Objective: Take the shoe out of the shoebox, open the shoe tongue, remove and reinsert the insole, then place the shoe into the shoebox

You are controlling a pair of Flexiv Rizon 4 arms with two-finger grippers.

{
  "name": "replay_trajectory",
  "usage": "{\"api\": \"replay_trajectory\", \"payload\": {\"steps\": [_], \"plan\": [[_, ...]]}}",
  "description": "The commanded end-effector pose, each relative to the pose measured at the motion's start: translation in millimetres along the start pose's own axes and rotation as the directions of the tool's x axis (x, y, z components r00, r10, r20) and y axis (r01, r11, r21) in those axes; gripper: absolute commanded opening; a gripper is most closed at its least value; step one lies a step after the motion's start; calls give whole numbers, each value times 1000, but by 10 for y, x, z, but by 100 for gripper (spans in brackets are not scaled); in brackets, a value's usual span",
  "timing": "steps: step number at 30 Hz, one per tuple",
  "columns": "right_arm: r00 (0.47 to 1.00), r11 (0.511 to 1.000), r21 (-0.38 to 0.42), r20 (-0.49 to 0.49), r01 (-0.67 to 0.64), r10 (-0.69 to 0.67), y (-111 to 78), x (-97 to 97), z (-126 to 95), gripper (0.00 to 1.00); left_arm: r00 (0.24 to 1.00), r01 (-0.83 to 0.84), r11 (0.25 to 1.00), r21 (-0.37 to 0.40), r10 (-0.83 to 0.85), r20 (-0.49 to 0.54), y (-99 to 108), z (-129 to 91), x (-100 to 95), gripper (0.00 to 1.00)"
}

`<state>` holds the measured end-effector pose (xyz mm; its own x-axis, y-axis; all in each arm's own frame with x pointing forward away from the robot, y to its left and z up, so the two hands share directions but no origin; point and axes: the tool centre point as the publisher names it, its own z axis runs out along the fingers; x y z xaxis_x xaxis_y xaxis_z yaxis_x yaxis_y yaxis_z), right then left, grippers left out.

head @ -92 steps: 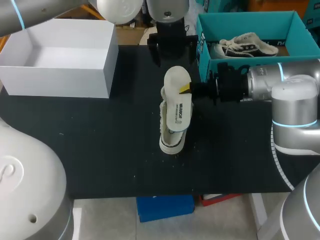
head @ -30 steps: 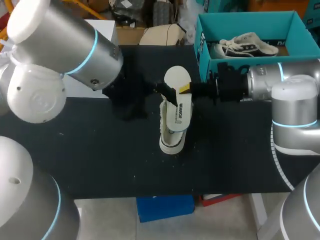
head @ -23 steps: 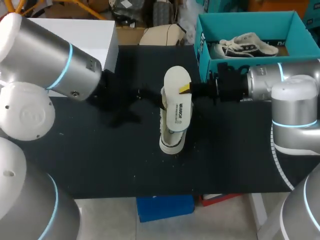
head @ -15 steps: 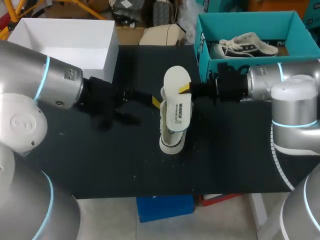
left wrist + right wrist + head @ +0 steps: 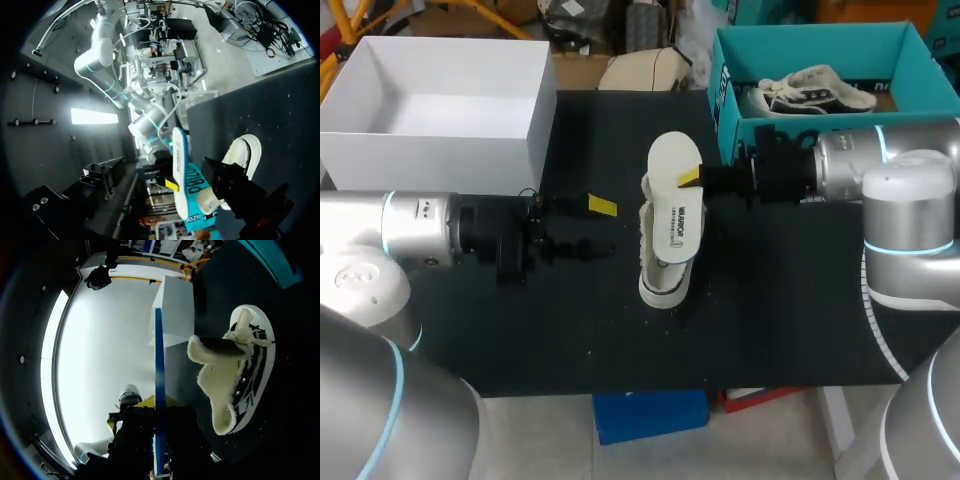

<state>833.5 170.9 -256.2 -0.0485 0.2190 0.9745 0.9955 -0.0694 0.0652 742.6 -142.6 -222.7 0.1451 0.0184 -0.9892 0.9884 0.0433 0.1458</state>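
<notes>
A cream sneaker (image 5: 664, 272) stands on the black table (image 5: 520, 330), heel toward the front edge. Its white insole (image 5: 676, 200) is held flat-side up over the shoe's toe end, with my right gripper (image 5: 692, 179) shut on its right edge. In the right wrist view the insole (image 5: 159, 385) shows edge-on between the fingers of the right gripper (image 5: 159, 406), with the sneaker (image 5: 239, 385) and its opened tongue beyond. My left gripper (image 5: 603, 227) is to the left of the shoe, open and holding nothing. Its wrist view looks at the insole (image 5: 182, 180) and sneaker (image 5: 243, 156).
A white open box (image 5: 534, 120) stands at the back left. A teal shoebox (image 5: 725, 95) at the back right holds a second sneaker (image 5: 812, 90). My right arm lies just in front of the teal box.
My left arm swung from over the shoe's back left down and leftward, and now is level above the table left of the shoe. The right gripper, insole and shoe have not moved.
</notes>
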Motion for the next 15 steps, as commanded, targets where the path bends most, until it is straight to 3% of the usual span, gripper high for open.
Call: {"api": "replay_trajectory", "payload": {"steps": [1,6,15], "plan": [[1000,1000,-1,1,-1,1,0,0,9,0,952,7,995,-98,23,305,-46,-16,155,100],[1000,1000,-1,1,-1,1,0,0,9,0,946,42,990,-133,3,325,-18,-45,259,100],[1000,1000,-1,1,-1,1,0,0,9,0,969,68,986,-154,-28,243,16,-62,299,100]]}}
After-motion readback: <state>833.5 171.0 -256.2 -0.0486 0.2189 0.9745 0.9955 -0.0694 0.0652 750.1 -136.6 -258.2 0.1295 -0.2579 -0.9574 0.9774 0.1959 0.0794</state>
